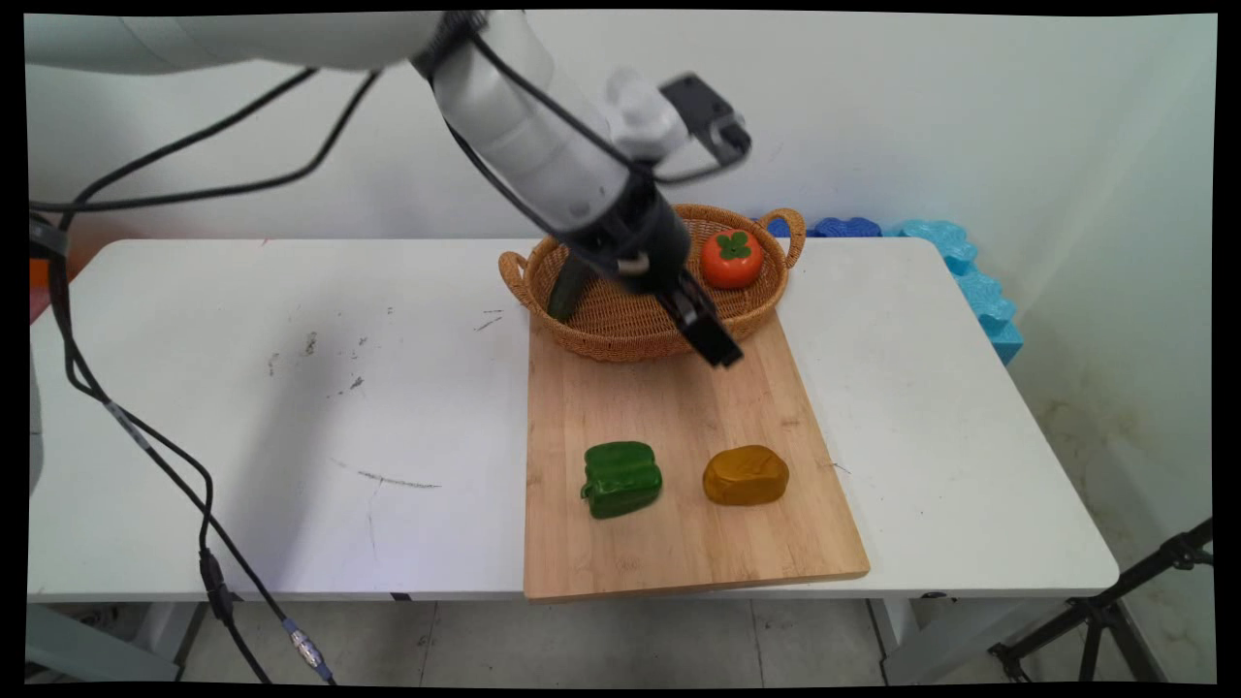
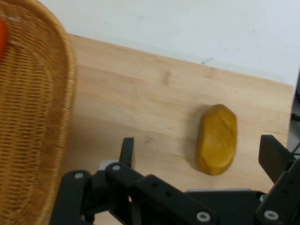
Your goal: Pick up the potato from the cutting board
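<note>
On the white table [image 1: 291, 407], a wooden cutting board [image 1: 679, 543] bore a green pepper [image 1: 621, 479] at seven o'clock and a brown potato-shaped lump [image 1: 745, 475] at five o'clock, beneath the wide-open, empty black gripper [image 1: 713, 339], hovering by a wicker basket [image 1: 630, 334] holding an orange persimmon [image 1: 731, 259].

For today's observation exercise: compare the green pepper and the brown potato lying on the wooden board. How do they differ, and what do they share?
The pepper is glossy green and lobed with a blocky shape; the potato is yellowish brown, smooth and rounded. The pepper lies on the board's left half, the potato on its right half, closer to the open tool. Both are similar in size, rest on the board's near part, apart from each other, and nothing grips them.
</note>
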`<control>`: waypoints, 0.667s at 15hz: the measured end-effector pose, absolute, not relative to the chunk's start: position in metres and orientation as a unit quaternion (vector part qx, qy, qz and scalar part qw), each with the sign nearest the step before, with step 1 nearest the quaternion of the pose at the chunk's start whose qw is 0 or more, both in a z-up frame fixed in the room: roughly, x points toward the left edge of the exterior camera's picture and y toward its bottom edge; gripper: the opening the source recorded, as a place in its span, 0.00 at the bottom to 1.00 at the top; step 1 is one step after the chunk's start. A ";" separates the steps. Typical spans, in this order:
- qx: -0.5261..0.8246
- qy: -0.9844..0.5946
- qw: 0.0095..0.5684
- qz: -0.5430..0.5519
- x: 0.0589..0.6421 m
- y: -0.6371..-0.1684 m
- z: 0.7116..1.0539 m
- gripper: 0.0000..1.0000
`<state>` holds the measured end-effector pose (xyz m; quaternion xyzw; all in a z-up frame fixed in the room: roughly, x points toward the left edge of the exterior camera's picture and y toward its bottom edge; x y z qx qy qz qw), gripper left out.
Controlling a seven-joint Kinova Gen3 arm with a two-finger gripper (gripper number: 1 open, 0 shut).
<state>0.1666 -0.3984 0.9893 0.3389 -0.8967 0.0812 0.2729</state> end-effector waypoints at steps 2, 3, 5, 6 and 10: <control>0.335 -0.902 0.263 0.073 0.153 -0.391 0.976 1.00; 0.333 -0.904 0.258 0.070 0.146 -0.388 0.968 1.00; 0.332 -0.908 0.248 0.067 0.134 -0.385 0.951 1.00; 0.332 -0.908 0.246 0.066 0.131 -0.384 0.946 1.00; 0.330 -0.913 0.231 0.064 0.116 -0.385 0.916 1.00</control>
